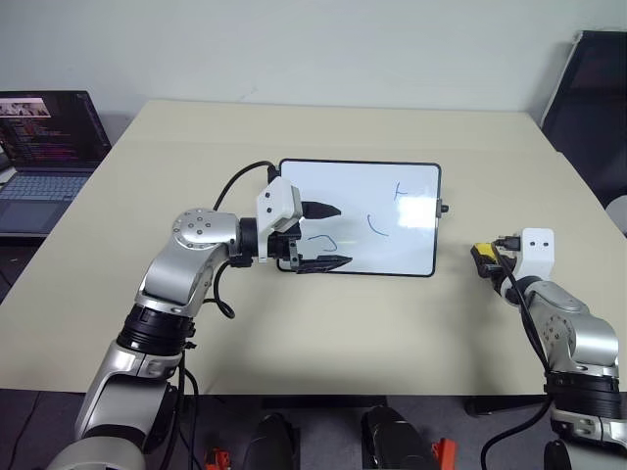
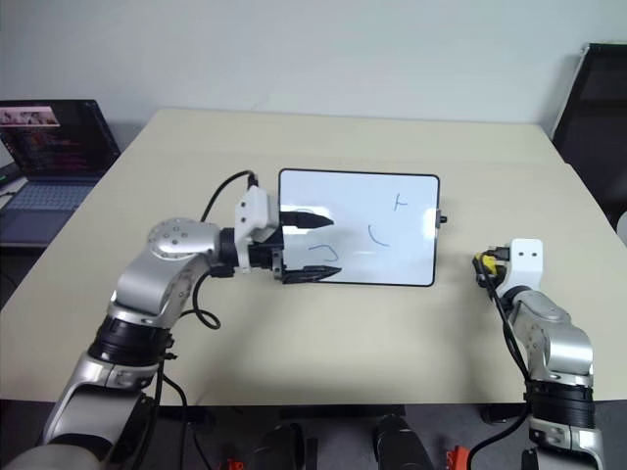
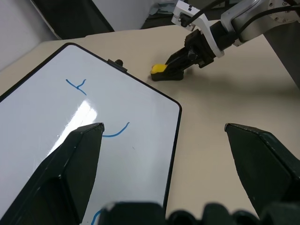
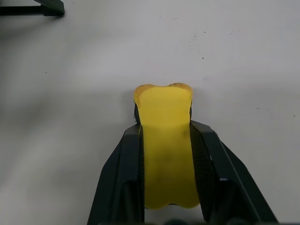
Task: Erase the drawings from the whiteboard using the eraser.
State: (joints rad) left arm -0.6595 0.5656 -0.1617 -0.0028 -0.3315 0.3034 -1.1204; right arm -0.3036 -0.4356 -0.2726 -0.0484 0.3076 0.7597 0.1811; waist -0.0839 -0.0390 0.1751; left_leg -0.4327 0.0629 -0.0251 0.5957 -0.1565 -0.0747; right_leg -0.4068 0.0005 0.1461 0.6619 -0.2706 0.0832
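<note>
The left arm reaches in from the near left, bent at the elbow, its wrist turned so the left gripper [image 1: 327, 236] points to the right over the left end of the whiteboard [image 1: 411, 191]. Its two black fingers [image 1: 321, 209] stand wide apart and hold nothing; whether they touch the board cannot be told. The board lies flat mid-table [image 1: 294, 333], long side left to right. The drawings [image 1: 376, 226] are on it: a squiggle between the left fingers, a curved line near the middle and a small cross toward the far right corner.

The right arm comes in from the near right, gripper pointing forward and slightly down at the table, well right of the board. The right gripper [image 4: 167, 140] is closed on the eraser [image 4: 165, 136], fingers pressing its two long sides so the yellow block is pinched in at the waist. The eraser sits low at the table, apart from the board.

A laptop [image 1: 44, 157] stands open at the far left.
</note>
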